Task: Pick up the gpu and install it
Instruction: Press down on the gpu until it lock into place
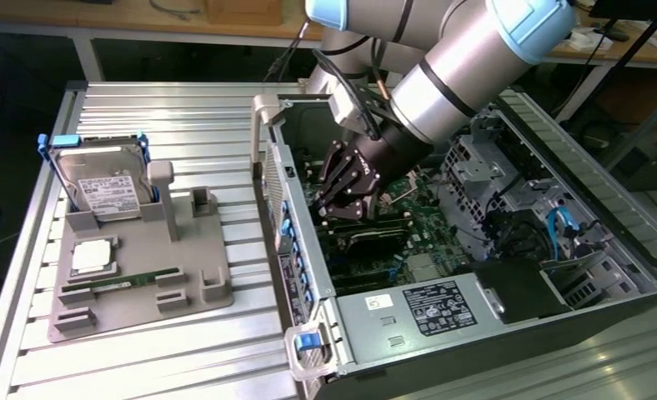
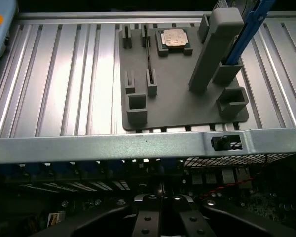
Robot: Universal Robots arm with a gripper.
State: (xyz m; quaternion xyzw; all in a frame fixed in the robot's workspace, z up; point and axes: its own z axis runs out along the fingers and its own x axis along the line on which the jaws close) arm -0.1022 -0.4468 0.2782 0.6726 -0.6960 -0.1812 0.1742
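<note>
The claw [image 1: 345, 204] sits inside the open computer case [image 1: 418, 317], its side wall [image 2: 138, 143] close beside it and the drive cage [image 1: 490, 171] behind. Beyond the wall, bare bench [image 1: 173, 108] surrounds the grey holder tray [image 1: 139, 275].

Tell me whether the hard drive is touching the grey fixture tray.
Touching. In the exterior view the hard drive, in its blue frame, stands upright with its lower edge seated in a slot of the grey fixture tray; no gap shows between them.

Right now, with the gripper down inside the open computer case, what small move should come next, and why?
Probably a short press straight down: the shut gripper sits right over the dark silver-edged gpu card inside the grey metal case.
</note>
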